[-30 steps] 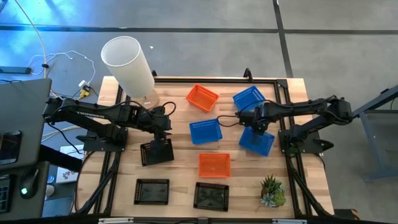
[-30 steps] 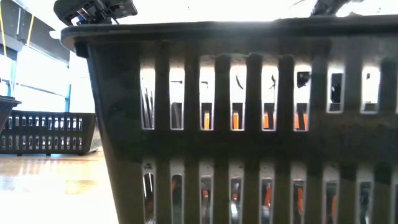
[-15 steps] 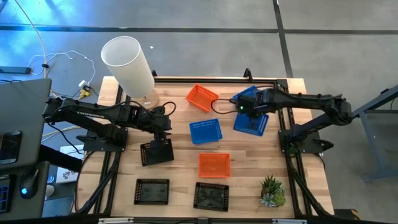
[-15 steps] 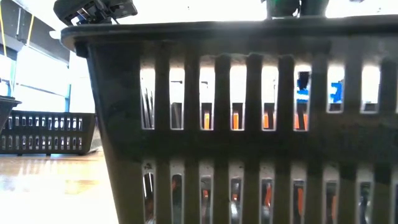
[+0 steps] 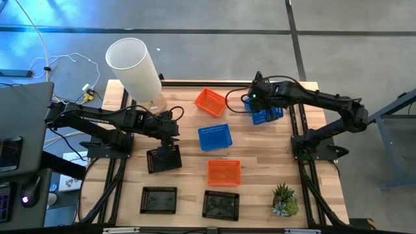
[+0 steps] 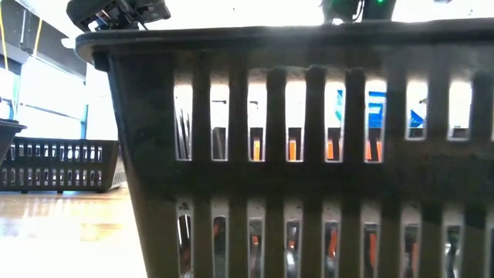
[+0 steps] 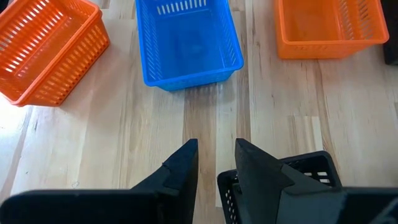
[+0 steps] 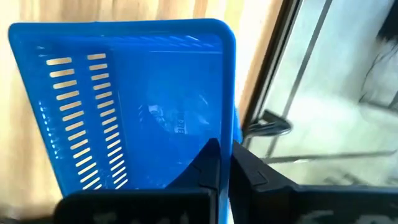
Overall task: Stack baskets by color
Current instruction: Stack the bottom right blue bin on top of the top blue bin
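Right hand (image 5: 255, 104) pinches slotted blue basket (image 5: 266, 112) wall; smooth plastic

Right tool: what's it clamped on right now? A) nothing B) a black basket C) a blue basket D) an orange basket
C. The right wrist view shows the right tool shut on the rim of a blue basket; the high view puts that basket at the table's far right corner under the arm.
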`<state>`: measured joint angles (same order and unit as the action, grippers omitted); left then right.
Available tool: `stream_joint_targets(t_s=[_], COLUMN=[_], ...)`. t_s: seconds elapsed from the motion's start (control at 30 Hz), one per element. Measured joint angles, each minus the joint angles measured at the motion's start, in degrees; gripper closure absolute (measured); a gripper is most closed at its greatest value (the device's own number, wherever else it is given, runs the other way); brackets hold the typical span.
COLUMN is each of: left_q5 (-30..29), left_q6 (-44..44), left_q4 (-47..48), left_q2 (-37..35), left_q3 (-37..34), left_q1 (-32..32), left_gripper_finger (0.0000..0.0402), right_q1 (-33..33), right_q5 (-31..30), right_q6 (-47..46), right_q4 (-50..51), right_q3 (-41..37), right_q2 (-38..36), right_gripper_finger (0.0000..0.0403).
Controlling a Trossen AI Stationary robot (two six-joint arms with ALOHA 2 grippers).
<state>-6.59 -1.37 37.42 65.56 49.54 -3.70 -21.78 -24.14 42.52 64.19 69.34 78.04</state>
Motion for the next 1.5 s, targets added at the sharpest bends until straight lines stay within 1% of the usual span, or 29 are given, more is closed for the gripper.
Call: stream_joint_targets(t_s=[0.13,0.23,0.4,0.53,0.63,0.77,0.87,1.0,1.27,1.5], left_q5=[0.0,0.0,0.0,0.0,0.0,0.0,0.0,0.0,0.0,0.0], left_q6=[-0.2,-1.3,-1.7,-1.7,-2.5,-3.0,-3.0,-3.0,-3.0,-3.0], left_q4=[0.0,0.0,0.0,0.0,0.0,0.0,0.0,0.0,0.0,0.0], left_q2=[0.0,0.0,0.0,0.0,0.0,0.0,0.0,0.0,0.0,0.0], left_q3=[0.0,0.0,0.0,0.0,0.0,0.0,0.0,0.0,0.0,0.0], left_q1=[0.0,0.0,0.0,0.0,0.0,0.0,0.0,0.0,0.0,0.0], left_gripper_finger=[0.0308,0.0308,0.0308,0.0308,0.0308,0.0308,0.0308,0.0308,0.0308,0.0308], right_q1=[-2.8,-5.1,-9.2,-11.4,-12.6,-13.3,-13.6,-13.6,-13.6,-13.6], right_q5=[-0.1,0.1,4.8,6.9,8.5,9.1,11.1,10.9,10.6,10.9], right_q6=[11.0,16.9,21.4,24.3,25.4,26.1,25.8,25.5,25.8,28.4], right_q4=[-3.0,-5.2,-8.0,-10.3,-10.5,-10.5,-10.0,-10.2,-10.2,-10.0], right_q3=[0.0,0.0,0.0,0.0,0.0,-0.5,-0.9,-0.9,-0.9,-0.9], right_q2=[0.0,0.0,0.0,0.0,0.0,0.0,0.3,2.0,7.7,10.3], right_gripper_finger=[0.0403,0.0403,0.0403,0.0403,0.0403,0.0403,0.0403,0.0403,0.0403,0.0403])
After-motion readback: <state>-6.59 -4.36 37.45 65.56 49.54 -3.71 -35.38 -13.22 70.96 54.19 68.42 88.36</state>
